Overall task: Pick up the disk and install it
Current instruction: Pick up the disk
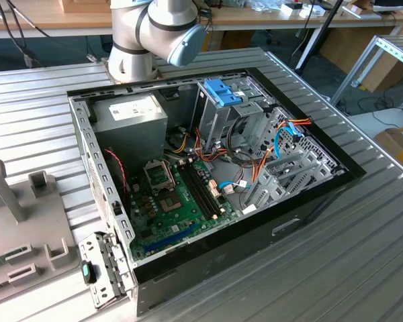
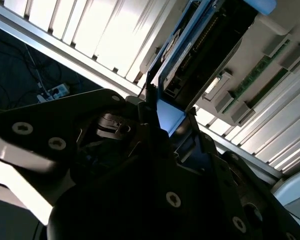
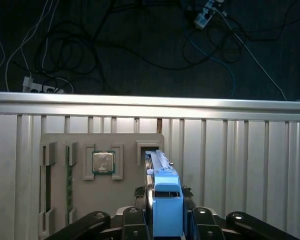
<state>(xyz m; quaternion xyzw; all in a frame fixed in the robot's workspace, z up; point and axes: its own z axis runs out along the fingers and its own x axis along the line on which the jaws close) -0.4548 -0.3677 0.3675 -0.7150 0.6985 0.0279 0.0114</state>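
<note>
The disk stands on edge between my gripper's dark fingers, and its light-blue rail frame faces the first wrist camera. The gripper is shut on the disk. Seen from the side in the second wrist view, the disk shows its blue frame and dark underside, and it rises out of the gripper. Beyond it lies the grey parts holder on the ribbed metal table. The open computer case lies flat in the exterior view, with a metal drive cage topped by a blue clip.
The grey parts holder at the exterior view's left carries a processor chip and a green memory stick. The arm's base stands behind the case. Cables and a power strip lie on the floor past the table's edge.
</note>
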